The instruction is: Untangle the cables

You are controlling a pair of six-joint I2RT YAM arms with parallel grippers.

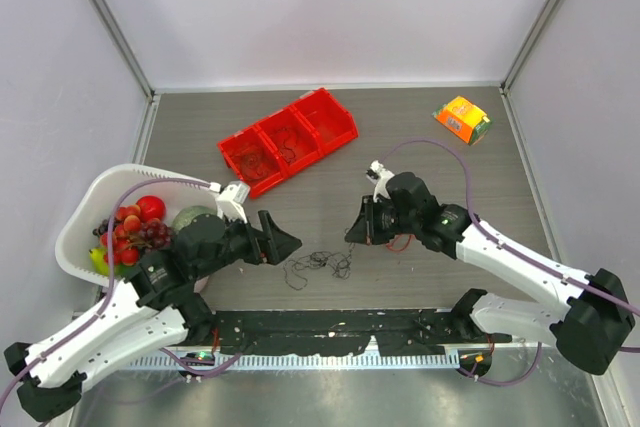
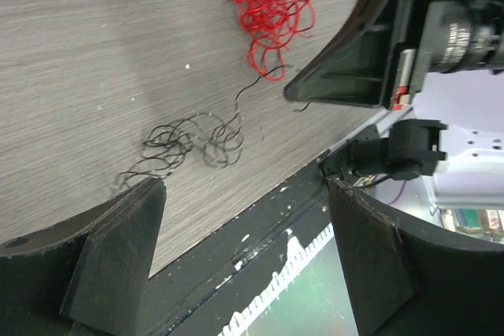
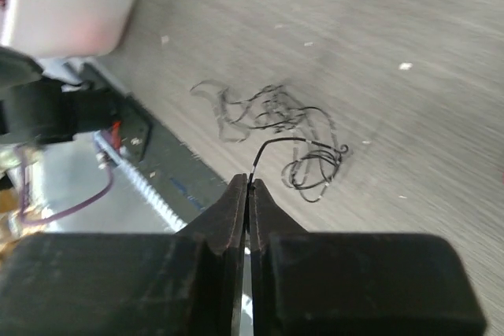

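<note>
Right wrist view: closed fingers (image 3: 228, 222) hide where dark cable (image 3: 273, 109) ends.

From above, the right arm (image 1: 430, 215) hides most of the red cables (image 1: 401, 243).

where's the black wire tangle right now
Top view: the black wire tangle lies near-centre on the table between the left claw and right claw, which pinches one strand.
</note>
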